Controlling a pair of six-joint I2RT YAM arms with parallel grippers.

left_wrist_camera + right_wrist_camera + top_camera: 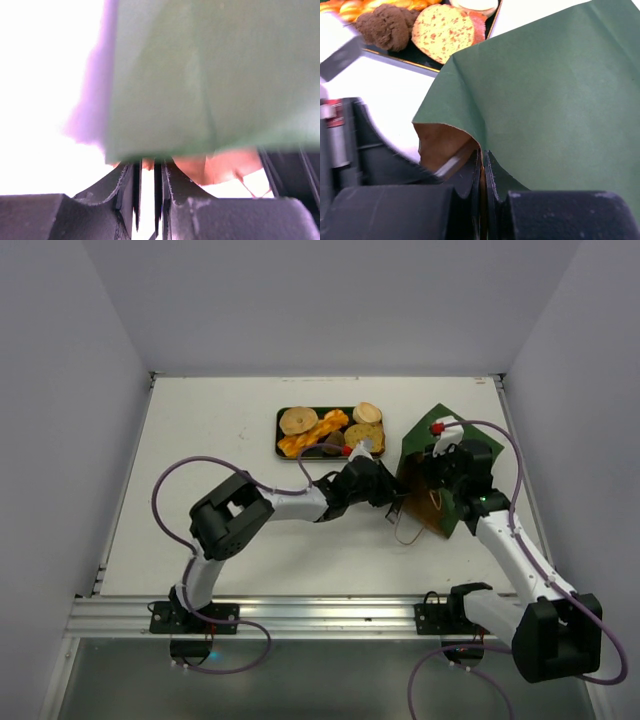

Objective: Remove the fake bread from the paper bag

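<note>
The dark green paper bag (425,445) lies tilted at the right, its brown inside facing the near side. My right gripper (437,472) is shut on the bag's rim; in the right wrist view the paper (555,100) runs down between its jaws (483,152). My left gripper (393,498) is at the bag's mouth. In the left wrist view its jaws (148,165) stand almost together, their tips under the bag's green edge (210,75); what they hold is hidden. Several pieces of fake bread (320,430) lie on the tray, also seen in the right wrist view (442,30).
The flat dark tray (280,435) sits left of the bag at the table's middle back. A twine loop handle (408,533) hangs off the bag's near edge onto the white table. Grey walls enclose the table on three sides.
</note>
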